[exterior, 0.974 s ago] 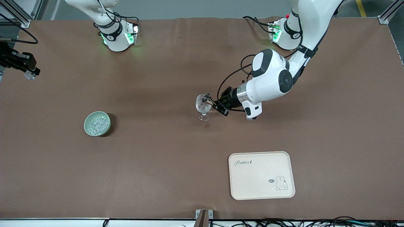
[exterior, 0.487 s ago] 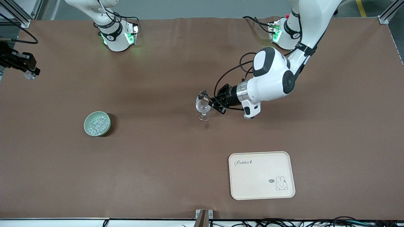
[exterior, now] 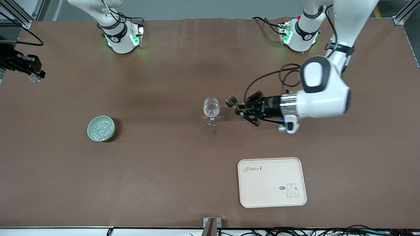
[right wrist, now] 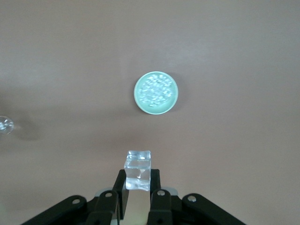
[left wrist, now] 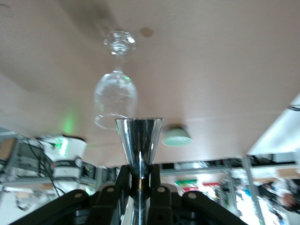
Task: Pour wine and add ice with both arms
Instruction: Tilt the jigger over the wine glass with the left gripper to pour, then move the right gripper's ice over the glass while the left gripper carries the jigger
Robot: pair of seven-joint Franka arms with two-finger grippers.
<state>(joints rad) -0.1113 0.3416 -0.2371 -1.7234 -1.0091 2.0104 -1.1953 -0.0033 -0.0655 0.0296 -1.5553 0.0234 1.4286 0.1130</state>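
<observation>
Glass standing mid-table, now clear of left gripper, pulled back toward left arm's end, jaws clamped on steel cup. Pour probably finished. Right gripper high over table edge, clamped on ice cube; bowl well apart from glass.

A brown cloth covers the table. Grey floor shows above it, aluminium frame posts stand at its corners, and cables trail along the near edge.
</observation>
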